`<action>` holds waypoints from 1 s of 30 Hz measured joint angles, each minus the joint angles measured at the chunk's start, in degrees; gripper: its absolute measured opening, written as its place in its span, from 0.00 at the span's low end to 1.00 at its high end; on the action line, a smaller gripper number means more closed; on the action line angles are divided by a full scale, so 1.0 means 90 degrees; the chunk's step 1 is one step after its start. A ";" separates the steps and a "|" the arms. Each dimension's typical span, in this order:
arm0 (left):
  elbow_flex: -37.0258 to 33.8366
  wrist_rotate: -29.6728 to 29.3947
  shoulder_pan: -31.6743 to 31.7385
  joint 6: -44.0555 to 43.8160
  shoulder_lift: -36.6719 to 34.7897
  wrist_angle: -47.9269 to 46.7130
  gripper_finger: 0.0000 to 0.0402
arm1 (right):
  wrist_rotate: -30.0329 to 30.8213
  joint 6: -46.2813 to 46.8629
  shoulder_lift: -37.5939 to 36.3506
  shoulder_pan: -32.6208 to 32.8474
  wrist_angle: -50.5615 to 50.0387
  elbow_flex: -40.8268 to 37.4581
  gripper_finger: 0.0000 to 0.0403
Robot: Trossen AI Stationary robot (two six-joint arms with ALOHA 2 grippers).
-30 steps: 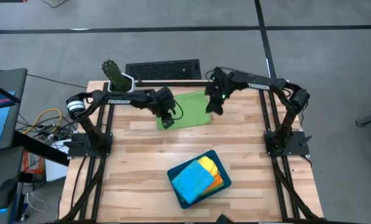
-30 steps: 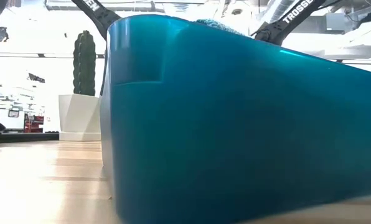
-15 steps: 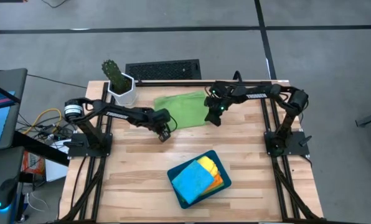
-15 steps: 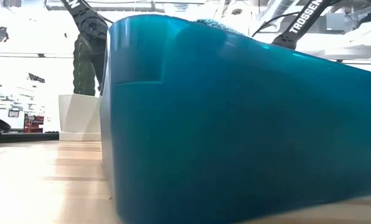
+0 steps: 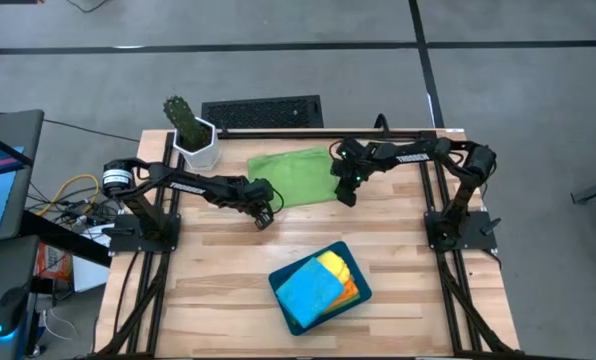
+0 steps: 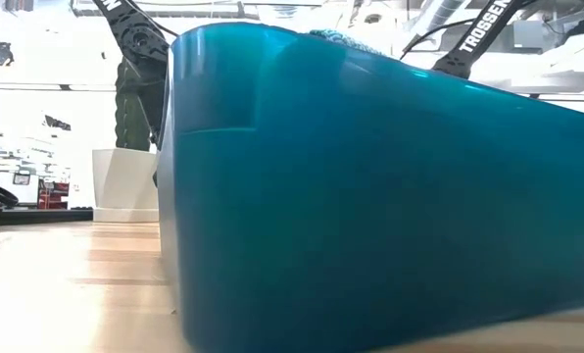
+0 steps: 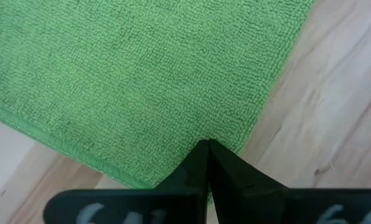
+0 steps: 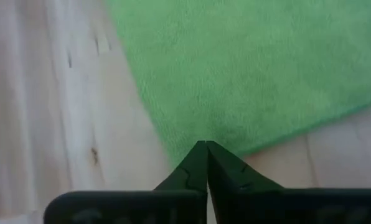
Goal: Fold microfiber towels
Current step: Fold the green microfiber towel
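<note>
Near edge of wooden tabletop [image 5: 218, 300]: rigid dark teal rectangular tray [image 5: 350, 258] holding sky-blue [image 5: 308, 290], yellow [image 5: 336, 265] and orange [image 5: 351, 290] microfiber towels. Farther back, green microfiber towel [image 5: 296, 175] lies flat. Left hand [image 5: 263, 216] clenched on its near-left corner, right hand [image 5: 345, 193] clenched on its near-right corner. Potted cactus [image 5: 190, 130] at far left corner.

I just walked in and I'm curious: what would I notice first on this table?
You'd spot the bright green towel spread flat at the far side of the table, with the left gripper and the right gripper each pinching a near corner of it, jaws shut. Next, the teal tray near the front, piled with a sky-blue towel, a yellow and an orange one.
</note>
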 joint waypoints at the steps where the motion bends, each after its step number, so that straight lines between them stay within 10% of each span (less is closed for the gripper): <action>1: -0.0018 0.0001 0.0000 -0.0002 -0.0002 0.0001 0.00 | 0.0091 0.0002 0.0000 0.0036 0.0042 0.0000 0.08; 18: -0.0073 -0.0228 -0.0039 0.0238 -0.1125 -0.0261 0.00 | 0.0094 -0.1095 -0.1636 -0.0111 -0.0101 0.0000 0.09; 30: -0.0436 -0.0324 -0.0110 -0.0243 -0.1194 0.0836 0.00 | 0.0130 -0.0842 -0.0451 0.0476 0.0380 -0.0219 0.05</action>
